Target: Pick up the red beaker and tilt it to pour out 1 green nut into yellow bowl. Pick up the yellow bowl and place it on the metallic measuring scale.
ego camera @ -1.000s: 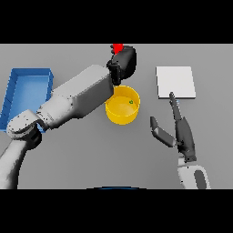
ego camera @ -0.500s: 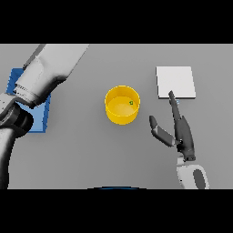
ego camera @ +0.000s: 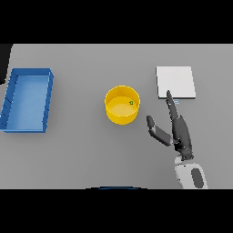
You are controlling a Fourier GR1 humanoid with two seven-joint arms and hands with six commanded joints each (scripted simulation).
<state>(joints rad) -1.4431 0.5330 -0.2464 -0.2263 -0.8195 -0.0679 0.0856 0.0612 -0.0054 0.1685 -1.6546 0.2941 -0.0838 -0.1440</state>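
The pour step is judged complete: a small green nut [ego camera: 131, 103] is seen lying inside the yellow bowl [ego camera: 122, 105], towards its right wall. The red beaker is not to be found anywhere in the head view, and only a dark part of the left robot hand is in view, at the top left edge. The step in hand is therefore taken to be the second one, the pick-up of the bowl. The bowl is noted upright near the middle of the surface [ego camera: 82, 154]. The right robot hand [ego camera: 178, 131] is held open towards the right edge of the surface, fingers straight and pointing away, thumb spread towards the bowl; nothing is gripped, and a clear gap is left between it and the bowl. The metallic measuring scale [ego camera: 175, 82] is recorded as a pale square plate towards the far right corner, just beyond the fingertips. For the next move, the open hand would have to be brought leftwards to the bowl's rim or wall and closed on it, the bowl kept level so that the nut is not spilled. A blue tray [ego camera: 10, 101] is noted along the left edge. The surface is plain grey; nothing of the room beyond it can be made out.
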